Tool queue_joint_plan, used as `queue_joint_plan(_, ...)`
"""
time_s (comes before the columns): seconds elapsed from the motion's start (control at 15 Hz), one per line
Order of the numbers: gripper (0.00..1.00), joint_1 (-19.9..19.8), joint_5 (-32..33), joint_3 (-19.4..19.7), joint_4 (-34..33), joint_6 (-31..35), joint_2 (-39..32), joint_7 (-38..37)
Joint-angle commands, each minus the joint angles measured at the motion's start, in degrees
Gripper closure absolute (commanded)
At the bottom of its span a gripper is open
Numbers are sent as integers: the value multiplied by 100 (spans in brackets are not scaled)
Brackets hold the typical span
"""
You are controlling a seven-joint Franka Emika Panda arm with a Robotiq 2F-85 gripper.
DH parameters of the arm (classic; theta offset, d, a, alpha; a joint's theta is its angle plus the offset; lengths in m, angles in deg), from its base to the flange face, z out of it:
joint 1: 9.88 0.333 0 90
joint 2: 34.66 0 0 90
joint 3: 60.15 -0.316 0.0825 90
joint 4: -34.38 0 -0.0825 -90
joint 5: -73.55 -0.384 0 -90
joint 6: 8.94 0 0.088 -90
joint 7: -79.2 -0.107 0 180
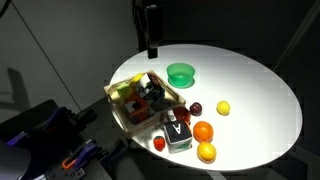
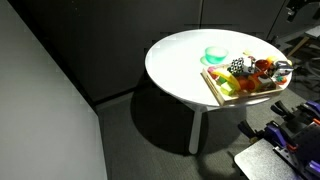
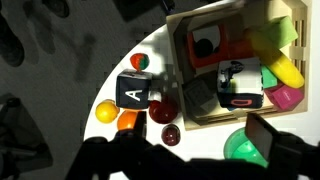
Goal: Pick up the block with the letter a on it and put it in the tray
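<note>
Wrist view shows the dark grey-black cube with the white letter A (image 3: pixel 133 92) sitting on the round white counter (image 1: pixel 260 90). It lies just outside the shallow light-wood tray (image 3: pixel 178 60), crowded by small round fruits, so it is not yet lifted. My pincer (image 1: pixel 150 47) hangs well above, touching nothing, probably to line up a descent; the jaws are apart.

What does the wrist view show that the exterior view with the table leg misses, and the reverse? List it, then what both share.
Wrist view only: the readable white A on the block with the letter a. Exterior view only: the table leg. Both: the tray, the green bowl, the white table top.
</note>
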Motion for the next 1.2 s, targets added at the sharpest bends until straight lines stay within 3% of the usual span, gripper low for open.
queue_joint_plan(0.0,0,-10,18,54,-155,-140,-214,-32)
queue_joint_plan(0.6,0,-75,29,300,-314,-59,-1005,132)
queue_joint_plan(1.13,0,-114,18,502,-197,728,-1594,506)
